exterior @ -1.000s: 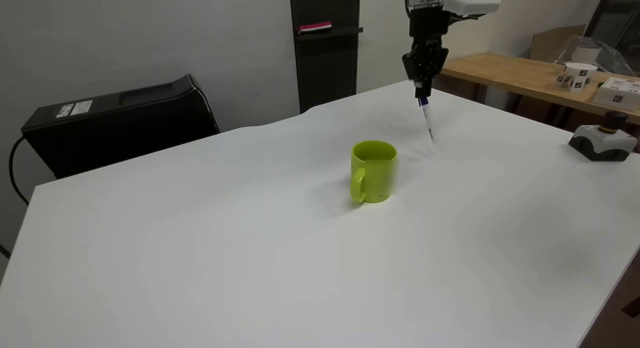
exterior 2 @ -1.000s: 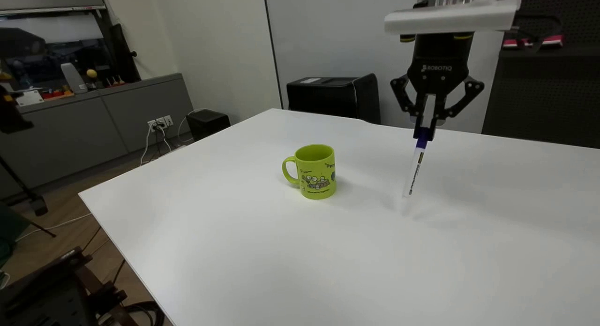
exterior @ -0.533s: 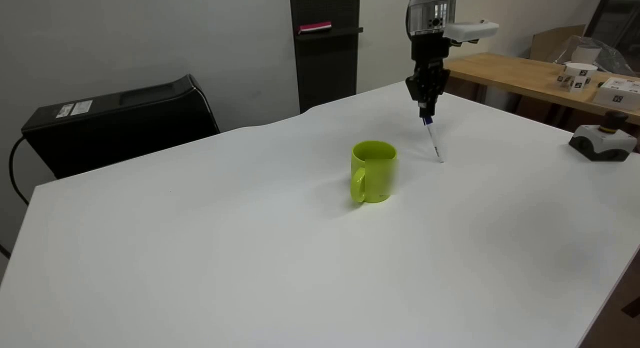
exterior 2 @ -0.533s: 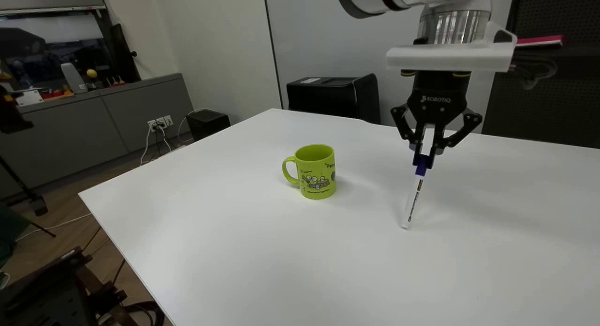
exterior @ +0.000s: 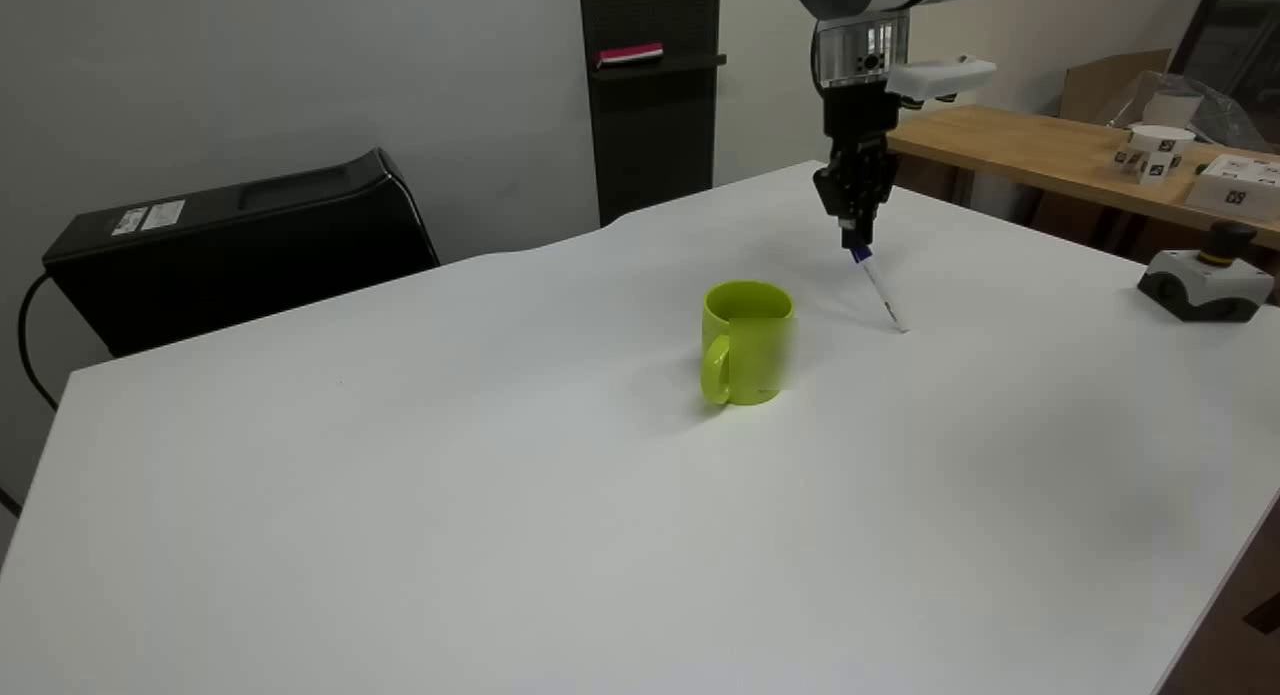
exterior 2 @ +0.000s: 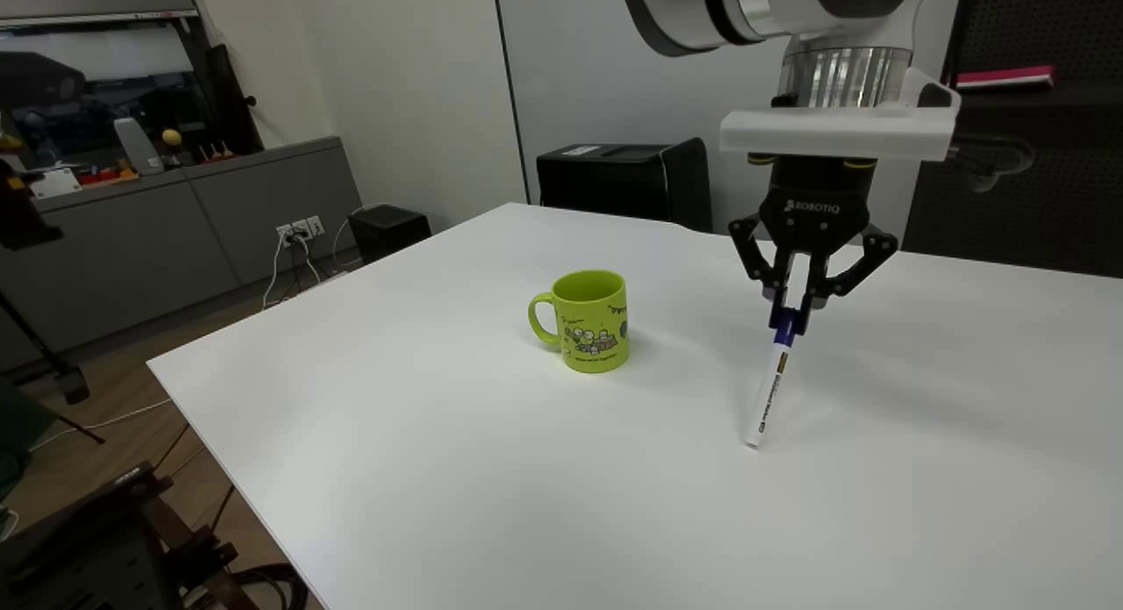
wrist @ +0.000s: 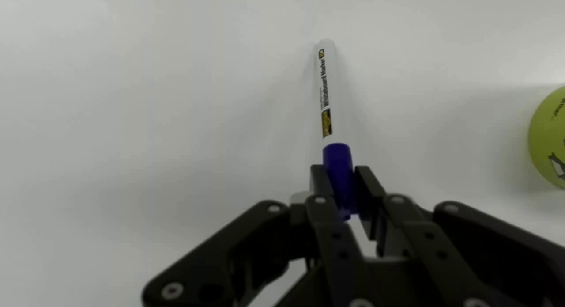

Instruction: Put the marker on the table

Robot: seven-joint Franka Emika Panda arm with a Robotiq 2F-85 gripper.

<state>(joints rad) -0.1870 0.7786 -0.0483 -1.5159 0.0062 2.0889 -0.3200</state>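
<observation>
One gripper (wrist: 340, 179) clamps one tilted marker (wrist: 334, 121) between two fingers (wrist: 370, 183) above one table (exterior 2: 439, 470) bearing one mug (exterior 2: 590, 329).

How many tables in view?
2. White table, under the mug and marker, in all three views; wooden table, beyond its edge, at the right of an exterior view. Others could be hidden or out of frame.
</observation>
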